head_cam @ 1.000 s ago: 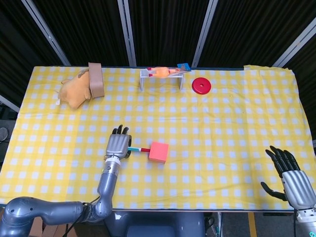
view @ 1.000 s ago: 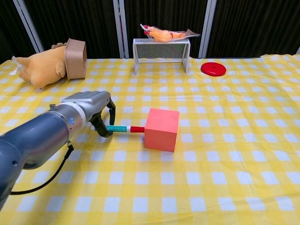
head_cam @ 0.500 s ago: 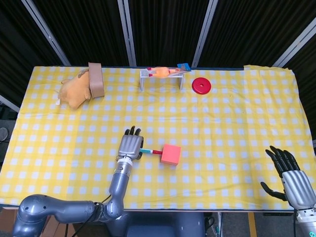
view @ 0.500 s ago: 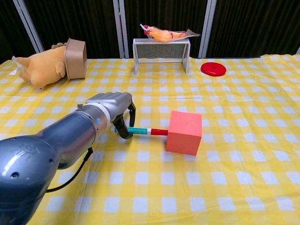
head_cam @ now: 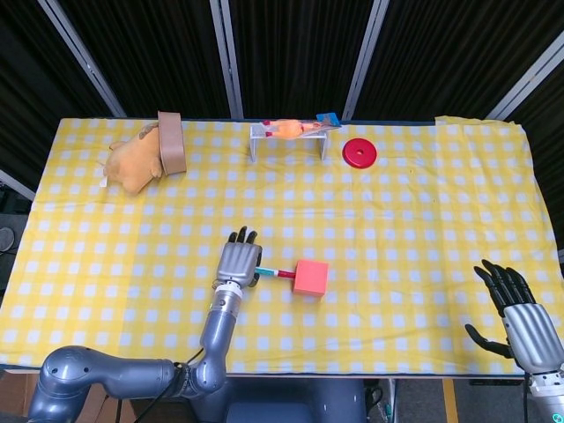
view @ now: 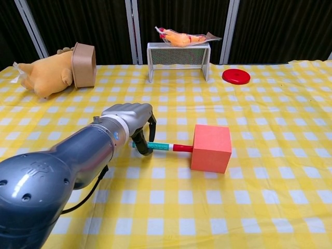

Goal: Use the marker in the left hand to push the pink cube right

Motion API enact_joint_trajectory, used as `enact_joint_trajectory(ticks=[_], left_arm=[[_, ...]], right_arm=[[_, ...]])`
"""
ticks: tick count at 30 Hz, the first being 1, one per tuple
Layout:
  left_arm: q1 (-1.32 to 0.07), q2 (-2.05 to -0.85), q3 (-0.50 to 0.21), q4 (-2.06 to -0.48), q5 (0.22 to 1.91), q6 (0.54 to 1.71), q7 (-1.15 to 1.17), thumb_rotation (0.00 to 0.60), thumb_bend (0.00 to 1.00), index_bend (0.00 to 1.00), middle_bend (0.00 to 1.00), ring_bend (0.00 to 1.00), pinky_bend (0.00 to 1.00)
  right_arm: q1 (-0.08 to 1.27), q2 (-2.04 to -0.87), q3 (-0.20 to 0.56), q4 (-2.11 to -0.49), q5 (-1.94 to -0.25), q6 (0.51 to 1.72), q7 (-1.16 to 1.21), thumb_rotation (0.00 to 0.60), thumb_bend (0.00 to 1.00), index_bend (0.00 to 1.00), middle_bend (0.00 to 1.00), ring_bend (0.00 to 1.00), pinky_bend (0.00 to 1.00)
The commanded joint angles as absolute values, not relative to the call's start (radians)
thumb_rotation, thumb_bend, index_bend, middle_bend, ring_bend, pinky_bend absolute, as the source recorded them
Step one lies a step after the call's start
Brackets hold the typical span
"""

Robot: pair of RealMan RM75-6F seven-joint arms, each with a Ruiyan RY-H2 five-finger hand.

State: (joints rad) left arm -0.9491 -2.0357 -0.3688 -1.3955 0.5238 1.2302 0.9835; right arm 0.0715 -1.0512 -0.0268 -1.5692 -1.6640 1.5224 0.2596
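Note:
The pink cube [head_cam: 311, 278] [view: 211, 148] rests on the yellow checked cloth, a little right of the table's middle. My left hand [head_cam: 238, 264] [view: 130, 120] grips a marker [head_cam: 277, 274] [view: 167, 147] with a green barrel and red tip, held level. The red tip touches the cube's left face. My right hand [head_cam: 522, 319] hovers open at the table's near right corner, fingers spread, holding nothing; only the head view shows it.
Along the far edge stand a tan plush toy beside a brown bin on its side, a small white wire goal [head_cam: 294, 139] [view: 178, 60] with an orange packet on top, and a red disc [head_cam: 359, 153] [view: 236, 77].
My left hand has travelled right with the marker, and the pink cube has slid right ahead of the tip. The right hand has not moved.

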Motion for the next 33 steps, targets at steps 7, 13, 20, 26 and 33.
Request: enact_joint_trajectory(ticks=[7, 13, 20, 26, 33], left_arm=[[-0.980, -2.068, -0.383, -1.375, 0.526, 1.218, 0.982, 0.600, 0.46, 0.65, 0.12, 0.00, 0.12], [-1.004, -2.095, -0.396, -1.357, 0.519, 1.208, 0.987, 0.600, 0.46, 0.65, 0.12, 0.00, 0.12], [-1.061, -2.143, -0.433, -1.301, 0.511, 1.182, 1.003, 0.600, 0.46, 0.65, 0.12, 0.00, 0.12], [-1.100, -2.175, -0.456, -1.261, 0.502, 1.164, 1.013, 0.600, 0.46, 0.65, 0.12, 0.00, 0.12], [-1.140, -2.208, -0.482, -1.231, 0.490, 1.141, 1.022, 0.600, 0.46, 0.65, 0.12, 0.00, 0.12]], right_arm=[[0.073, -1.052, -0.028, -1.568, -1.664, 1.519, 0.259, 0.600, 0.32, 0.00, 0.00, 0.00, 0.00], [0.072, -1.050, -0.029, -1.568, -1.661, 1.517, 0.264, 0.600, 0.32, 0.00, 0.00, 0.00, 0.00], [0.072, -1.049, -0.029, -1.567, -1.661, 1.516, 0.266, 0.600, 0.32, 0.00, 0.00, 0.00, 0.00], [0.072, -1.049, -0.028, -1.566, -1.658, 1.515, 0.268, 0.600, 0.32, 0.00, 0.00, 0.00, 0.00], [0.072, -1.046, -0.027, -1.567, -1.651, 1.512, 0.272, 0.600, 0.32, 0.00, 0.00, 0.00, 0.00]])
